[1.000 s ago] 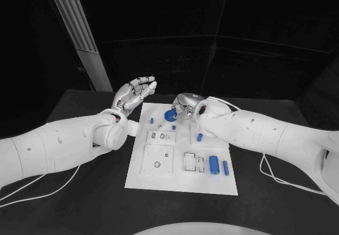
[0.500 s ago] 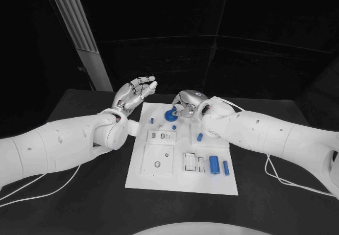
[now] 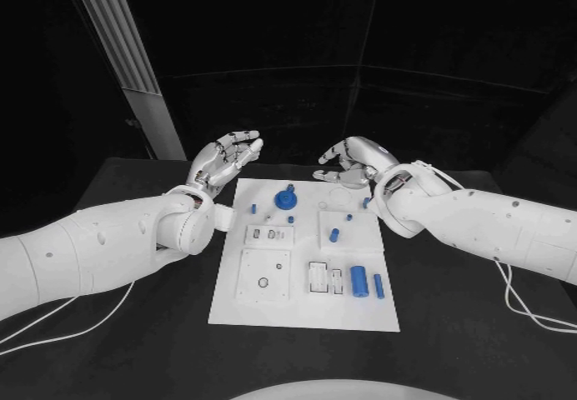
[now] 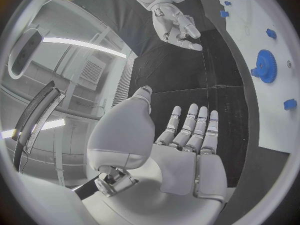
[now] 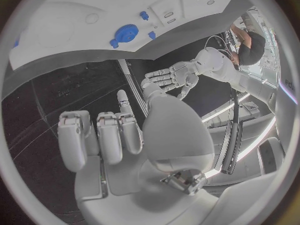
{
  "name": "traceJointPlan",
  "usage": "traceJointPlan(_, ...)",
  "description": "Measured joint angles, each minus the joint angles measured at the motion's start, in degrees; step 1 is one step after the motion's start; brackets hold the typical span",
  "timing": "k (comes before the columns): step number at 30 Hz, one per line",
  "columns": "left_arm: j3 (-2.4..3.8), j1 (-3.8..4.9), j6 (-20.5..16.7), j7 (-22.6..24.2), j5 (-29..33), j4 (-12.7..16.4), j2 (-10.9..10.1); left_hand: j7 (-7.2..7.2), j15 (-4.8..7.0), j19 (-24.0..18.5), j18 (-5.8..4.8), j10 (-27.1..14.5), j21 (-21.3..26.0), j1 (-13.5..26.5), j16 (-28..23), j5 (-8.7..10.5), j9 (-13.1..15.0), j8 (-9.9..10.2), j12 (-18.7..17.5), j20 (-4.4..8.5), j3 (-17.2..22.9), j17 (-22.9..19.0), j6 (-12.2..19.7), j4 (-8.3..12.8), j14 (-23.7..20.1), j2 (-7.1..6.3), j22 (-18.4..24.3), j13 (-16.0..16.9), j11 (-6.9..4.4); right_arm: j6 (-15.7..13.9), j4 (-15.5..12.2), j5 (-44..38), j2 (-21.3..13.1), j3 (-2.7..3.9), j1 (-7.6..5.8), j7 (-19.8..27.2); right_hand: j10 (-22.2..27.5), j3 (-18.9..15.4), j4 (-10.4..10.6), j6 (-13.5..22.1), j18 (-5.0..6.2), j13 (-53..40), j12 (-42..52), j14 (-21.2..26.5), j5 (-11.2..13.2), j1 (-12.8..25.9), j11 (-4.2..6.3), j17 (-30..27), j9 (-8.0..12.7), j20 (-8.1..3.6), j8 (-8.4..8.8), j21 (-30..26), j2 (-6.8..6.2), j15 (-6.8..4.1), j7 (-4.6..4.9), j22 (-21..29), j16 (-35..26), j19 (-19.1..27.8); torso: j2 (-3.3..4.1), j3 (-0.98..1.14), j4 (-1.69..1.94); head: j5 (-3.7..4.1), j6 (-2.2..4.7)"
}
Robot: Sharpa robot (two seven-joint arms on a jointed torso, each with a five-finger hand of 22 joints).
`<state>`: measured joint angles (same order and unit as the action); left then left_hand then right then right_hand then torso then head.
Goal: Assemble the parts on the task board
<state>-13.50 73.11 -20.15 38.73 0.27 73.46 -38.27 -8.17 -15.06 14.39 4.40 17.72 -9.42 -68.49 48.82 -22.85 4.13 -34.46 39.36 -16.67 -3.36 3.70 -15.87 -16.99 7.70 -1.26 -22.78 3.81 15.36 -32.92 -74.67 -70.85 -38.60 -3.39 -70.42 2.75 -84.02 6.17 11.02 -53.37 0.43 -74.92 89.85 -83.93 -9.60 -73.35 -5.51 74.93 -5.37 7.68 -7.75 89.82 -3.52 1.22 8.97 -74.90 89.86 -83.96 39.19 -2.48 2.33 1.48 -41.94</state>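
The white task board (image 3: 301, 310) lies in the middle of the black table. A blue gear (image 3: 286, 200) stands near its far edge, with small blue pegs (image 3: 334, 236) and two blue cylinders (image 3: 361, 279) further along the board. My left hand (image 3: 225, 161) hangs open above the board's far left corner, palm facing inward and empty. Above the far right corner my right hand (image 3: 351, 163) is lifted off the board, fingers loosely apart and holding nothing. The left wrist view shows my left hand (image 4: 187, 145), the right hand (image 4: 178, 22) and the gear (image 4: 265, 64). The right wrist view shows my right hand (image 5: 119, 140), the gear (image 5: 125, 34) and the board (image 5: 62, 15).
Pale rectangular blocks with recesses (image 3: 266, 272) sit on the board's left and middle. A pale vertical post (image 3: 127, 75) rises behind the table at the far left. Cables (image 3: 517, 308) trail from my right arm over the table.
My right hand has let go of the blue gear and risen back and to the right, opening its fingers. The gear stays on the board. The left hand has hardly moved.
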Motion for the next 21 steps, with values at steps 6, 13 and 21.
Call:
traceJointPlan(6, 0.01, -0.25, 0.07, 0.00, 0.00, -0.65, 0.23, 0.00, 0.00, 0.00, 0.01, 0.00, 0.00, 0.00, 0.00, 0.00, 0.00, 0.00, 0.00, 0.00, 0.00, 0.00, 0.00, 0.00, 0.00, 0.00, 0.00, 0.00, 0.00, -0.17, -1.59, 4.12, -5.15, -0.10, -0.12, 3.33, 0.08, -0.36, 0.36, 1.96, 0.00, 0.00, 0.00, -0.01, 2.55, -0.50, 0.94, 0.00, 0.65, -0.63, 1.53, 0.00, 0.50, -0.64, -1.03, 0.00, 0.00, 0.00, -0.26, 0.16, -0.28, 0.49, 0.29)
traceJointPlan(13, 0.01, -0.60, 0.14, 0.00, 0.00, -1.45, 0.45, 0.00, 0.00, 0.00, 0.00, 0.00, 0.00, 0.00, 0.00, 0.00, 0.00, 0.00, 0.00, 0.00, 0.00, 0.00, 0.00, 0.00, 0.00, 0.00, 0.00, 0.00, 0.00, 0.33, -0.71, 6.52, -8.05, -0.15, 0.12, 5.59, 0.00, -1.34, 0.35, 3.68, 0.00, 0.00, 0.00, -0.11, 4.79, -2.28, 1.43, -0.01, 1.02, -1.35, 2.50, 0.00, 0.46, -1.34, -1.83, 0.00, 0.00, -0.10, -0.46, 0.21, -0.41, 1.66, 0.66)
traceJointPlan(21, 0.01, -0.88, 0.26, 0.00, -0.01, -1.69, 0.44, 0.00, 0.00, 0.00, 0.00, 0.00, 0.00, 0.00, 0.00, 0.00, 0.01, 0.00, 0.00, 0.00, 0.00, 0.00, 0.00, 0.00, 0.00, 0.00, 0.00, 0.00, 0.00, 2.10, 1.47, 7.73, -8.54, -0.20, 1.83, 5.49, 0.00, -1.89, 0.11, 4.74, 0.00, 0.00, 0.00, -0.12, 6.30, -4.47, 1.84, -0.01, 1.12, -1.67, 2.94, 0.00, 0.37, -1.75, -2.07, 0.00, 0.00, -0.20, -0.51, 0.31, -0.41, 3.47, 0.98)
